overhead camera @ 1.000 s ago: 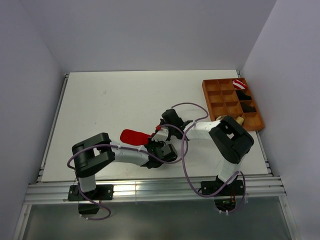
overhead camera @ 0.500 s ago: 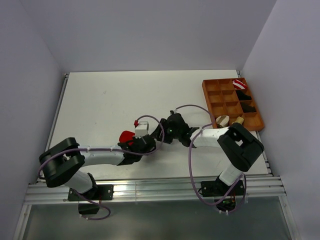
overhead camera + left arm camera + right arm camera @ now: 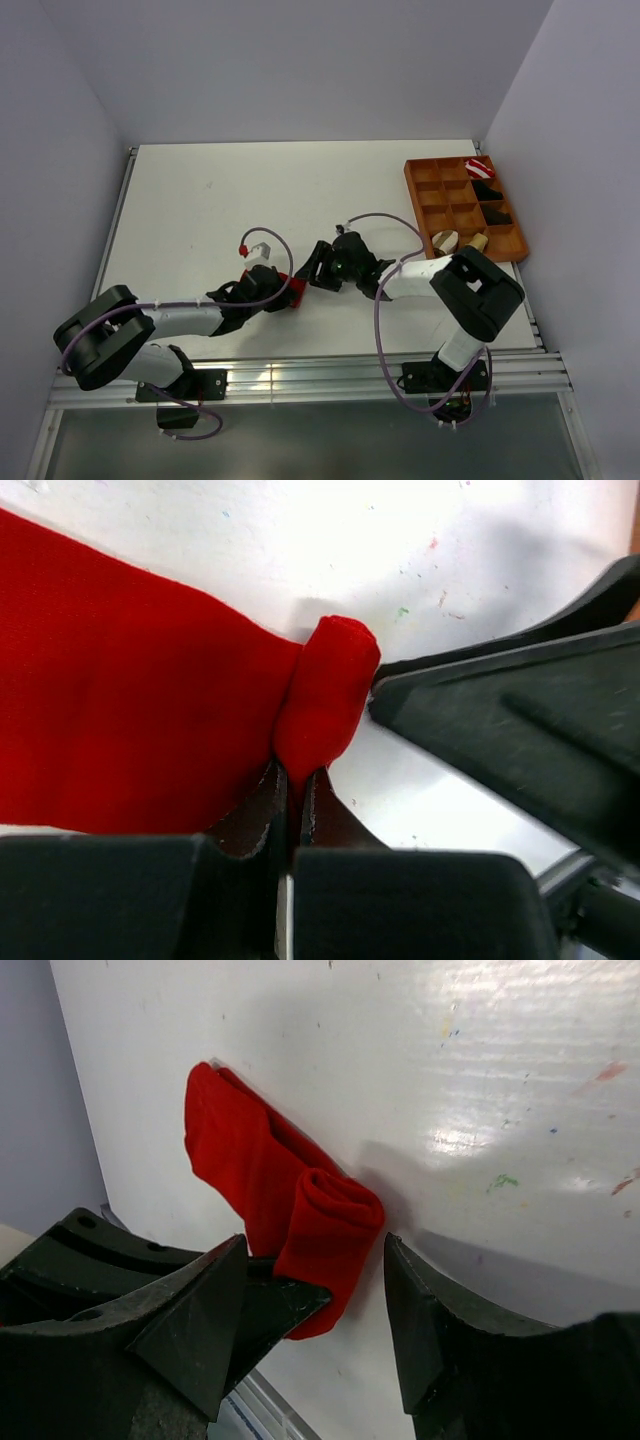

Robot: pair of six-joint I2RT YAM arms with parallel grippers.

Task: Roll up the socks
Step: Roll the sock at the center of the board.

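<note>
A red sock (image 3: 120,700) lies flat on the white table, its near end wound into a small roll (image 3: 328,695). My left gripper (image 3: 293,775) is shut on the lower end of that roll. From the other side, my right gripper (image 3: 315,1250) stands open, its fingers on either side of the roll (image 3: 330,1225) and apart from it. In the top view only a bit of the red sock (image 3: 294,289) shows between the left gripper (image 3: 284,293) and the right gripper (image 3: 318,271). A cream-and-tan sock (image 3: 446,240) peeks out by the tray's near edge.
An orange compartment tray (image 3: 419,195) stands at the right rear, holding a red-and-white striped bundle (image 3: 479,168) and black bundles (image 3: 488,191). The right arm's elbow (image 3: 478,280) rises just in front of it. White walls close in the table.
The right gripper has opened and let go of the sock's roll. The left arm has swung low to the left, and the sock's visible length in the top view has shrunk.
</note>
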